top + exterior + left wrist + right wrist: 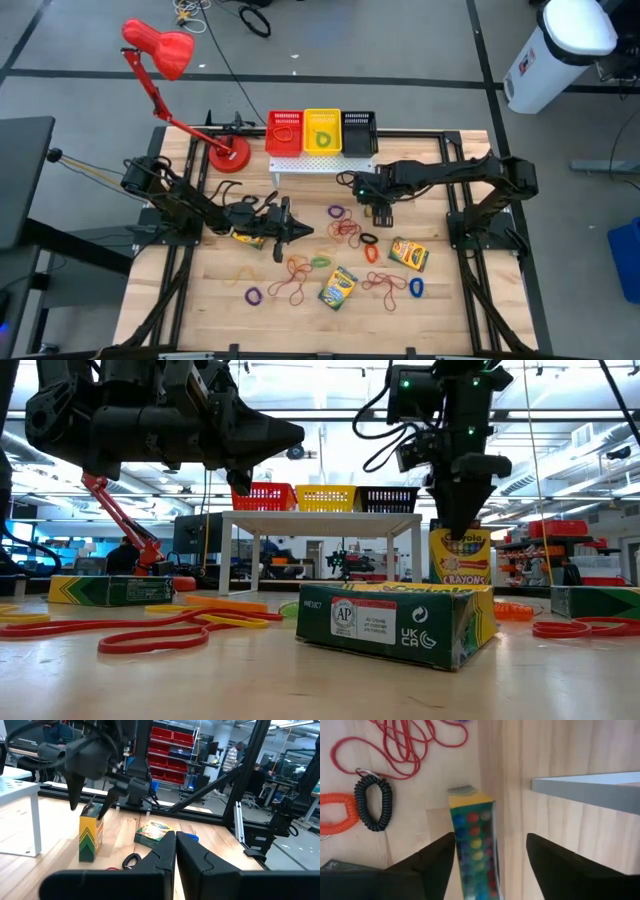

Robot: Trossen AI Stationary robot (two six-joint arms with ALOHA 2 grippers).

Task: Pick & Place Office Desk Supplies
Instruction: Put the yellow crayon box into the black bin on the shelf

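One crayon box (472, 845) stands upright on the table (450, 310) just in front of the white rack (322, 165), and the right claw (490, 857) hangs directly over it, fingers spread to either side and clear of the cardboard. The box looks just set down, so the sound move is a straight lift with no sideways drift, since a brushed fingertip could tip the tall box. The left claw (175, 851) waits clenched and empty, high over the left-centre of the table.
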